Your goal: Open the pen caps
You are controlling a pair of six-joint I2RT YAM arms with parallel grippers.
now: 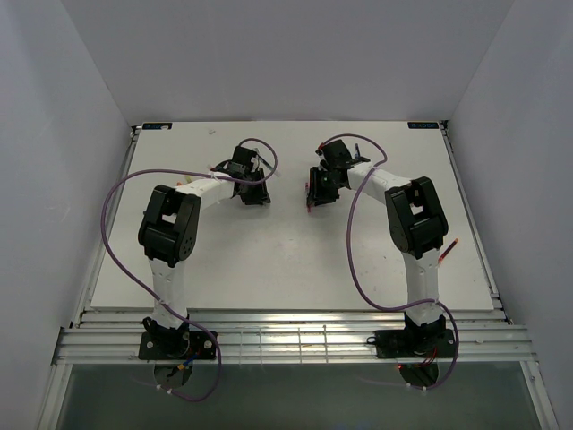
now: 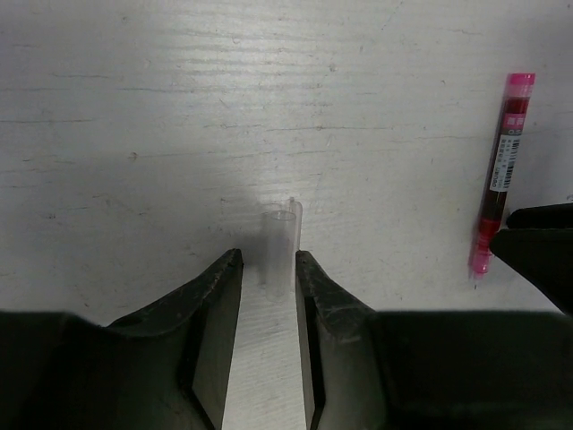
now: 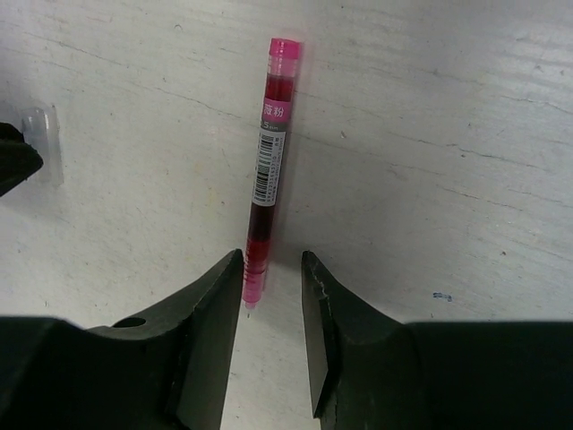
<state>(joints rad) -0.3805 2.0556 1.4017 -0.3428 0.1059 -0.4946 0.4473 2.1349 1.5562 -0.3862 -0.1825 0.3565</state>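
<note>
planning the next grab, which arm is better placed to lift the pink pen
Right. The pink pen ends between the open fingers of the right tool; the left tool straddles the clear cap instead.

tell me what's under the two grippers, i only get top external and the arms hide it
Observer: The right wrist view shows a pink pen lying flat on the table, with one end between the fingers of the right gripper.
Operator: is it clamped
Observer: No. The jaws stand wider than the pen, which lies close to one finger with a gap on the other side.
Operator: where's the cap
Observer: A clear cap lies on the table apart from the pen, at the fingertips of the left gripper, whose jaws are also open.
</note>
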